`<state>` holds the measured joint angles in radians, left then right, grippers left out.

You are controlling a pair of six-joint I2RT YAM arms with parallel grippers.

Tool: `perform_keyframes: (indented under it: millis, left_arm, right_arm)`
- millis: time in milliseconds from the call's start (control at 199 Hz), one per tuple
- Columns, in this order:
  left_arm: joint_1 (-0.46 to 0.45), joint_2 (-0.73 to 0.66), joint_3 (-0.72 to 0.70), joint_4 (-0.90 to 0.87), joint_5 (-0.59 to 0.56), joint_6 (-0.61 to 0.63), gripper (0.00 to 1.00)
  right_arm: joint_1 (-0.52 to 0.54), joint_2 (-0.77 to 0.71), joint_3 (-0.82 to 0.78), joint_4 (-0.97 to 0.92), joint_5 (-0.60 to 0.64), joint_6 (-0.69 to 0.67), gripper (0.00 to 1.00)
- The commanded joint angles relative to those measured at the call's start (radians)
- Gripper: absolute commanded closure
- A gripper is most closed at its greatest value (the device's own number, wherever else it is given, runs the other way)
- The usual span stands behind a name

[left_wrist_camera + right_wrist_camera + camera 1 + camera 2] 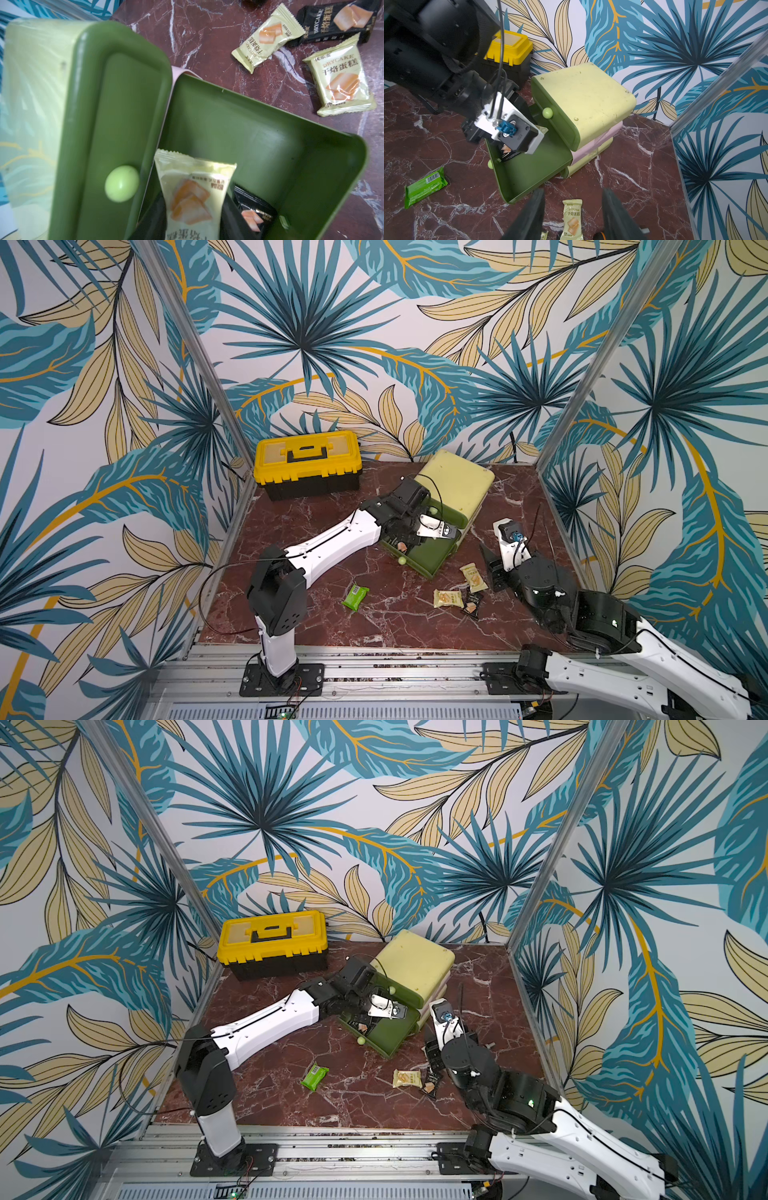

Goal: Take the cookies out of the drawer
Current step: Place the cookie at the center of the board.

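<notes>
Crowding held packet (193, 199): upper drawer (124, 104), knob (121, 183).

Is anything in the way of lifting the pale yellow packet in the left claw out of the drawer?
Nothing visible does: the open drawer is uncovered above the pale yellow packet in the left claw; the upper drawer's knob sits close beside it.

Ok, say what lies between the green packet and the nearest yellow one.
Only bare tabletop separates green packet and yellow packet, in both top views.
</notes>
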<state>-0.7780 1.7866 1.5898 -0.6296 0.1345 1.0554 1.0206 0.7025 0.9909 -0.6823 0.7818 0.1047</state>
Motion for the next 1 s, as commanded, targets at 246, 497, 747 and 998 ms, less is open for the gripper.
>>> perform_keyframes:
  millis: [246, 497, 747, 998]
  left_arm:
    - [0.016, -0.392, -0.277, 0.010, -0.112, -0.524, 0.60]
    - [0.099, -0.638, -0.483, -0.008, -0.214, -1.010, 0.62]
    - [0.123, -0.755, -0.718, 0.028, -0.298, -1.336, 0.61]
    - [0.206, -0.664, -0.845, 0.045, -0.288, -1.534, 0.59]
  right_arm:
    - [-0.002, 0.030, 0.002, 0.008, 0.014, -0.002, 0.52]
    - [-0.002, 0.056, -0.010, 0.050, -0.013, 0.006, 0.52]
    - [-0.002, 0.093, -0.014, 0.084, -0.058, 0.032, 0.52]
    - [-0.002, 0.106, -0.006, 0.090, -0.080, 0.030, 0.52]
